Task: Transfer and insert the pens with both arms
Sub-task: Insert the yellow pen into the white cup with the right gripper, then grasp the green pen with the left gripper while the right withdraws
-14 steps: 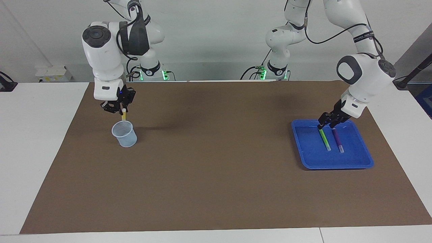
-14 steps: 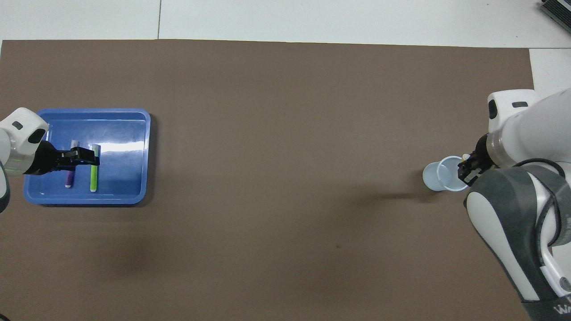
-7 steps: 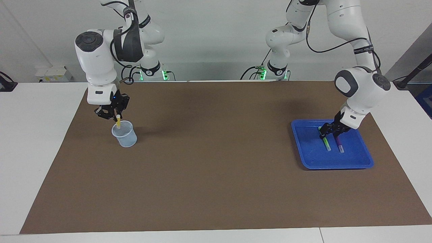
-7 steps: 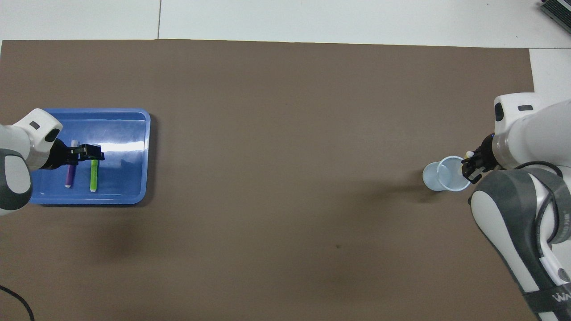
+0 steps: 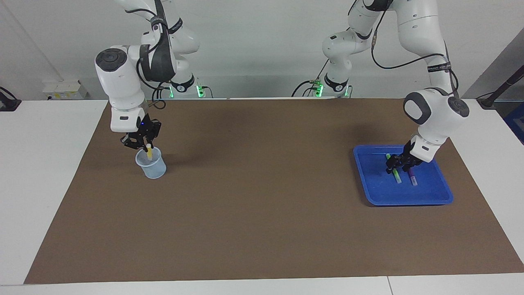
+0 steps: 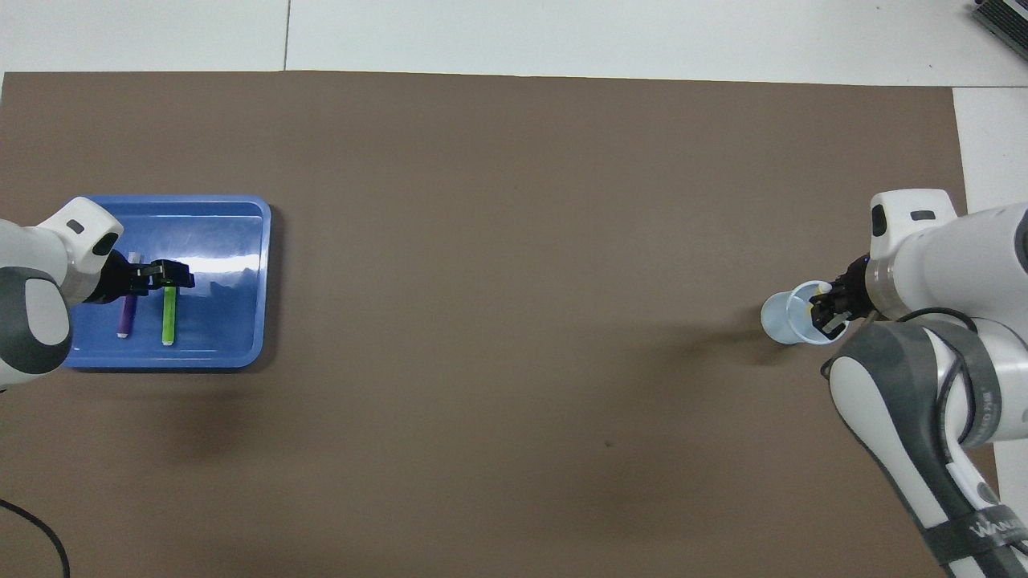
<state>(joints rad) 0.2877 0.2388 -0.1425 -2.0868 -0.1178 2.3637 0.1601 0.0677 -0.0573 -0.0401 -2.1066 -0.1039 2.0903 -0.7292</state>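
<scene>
The right pincer (image 5: 144, 144) gripped the yellow pen (image 5: 149, 153), lowered partly into the cup (image 5: 151, 164). The left pincer (image 5: 396, 165), fingers apart, straddled the green pen (image 5: 395, 173) beside the purple pen (image 5: 411, 177) in the blue tray (image 5: 409, 196). Judging by this, one insertion was nearly done and two pens remained.

Few letters can be read. In the overhead view, the grey cuff of the right arm (image 6: 976, 530) carries white lettering at the bottom right corner, beginning "W" and cut off by the picture's edge. In the facing view, a black band on the left arm (image 5: 439, 65) bears small white print, too small to read. The right arm's upper grey band also shows small lettering.
</scene>
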